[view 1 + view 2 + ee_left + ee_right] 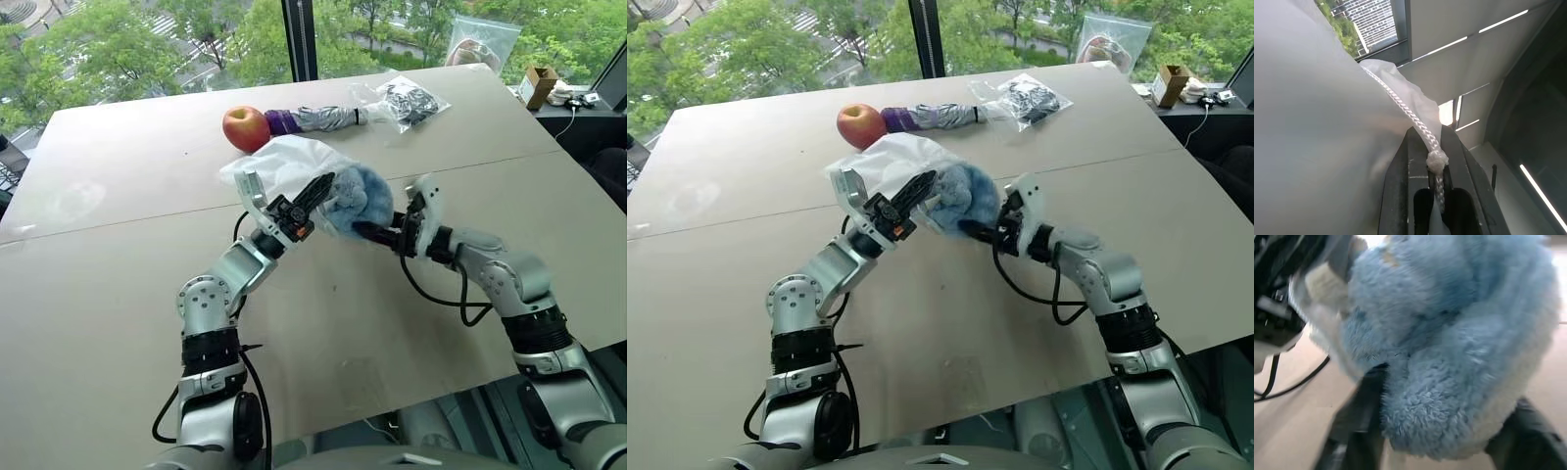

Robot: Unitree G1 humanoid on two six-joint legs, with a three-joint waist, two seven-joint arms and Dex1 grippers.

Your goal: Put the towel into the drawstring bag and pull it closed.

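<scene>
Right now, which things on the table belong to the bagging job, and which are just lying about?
In the job:
- fuzzy light-blue towel, in the right gripper
- thin translucent white drawstring bag, its string pinched by the left gripper

Lying about:
- red apple
- folded grey-and-purple umbrella
- clear plastic pouch with dark contents
- small cardboard box
</scene>
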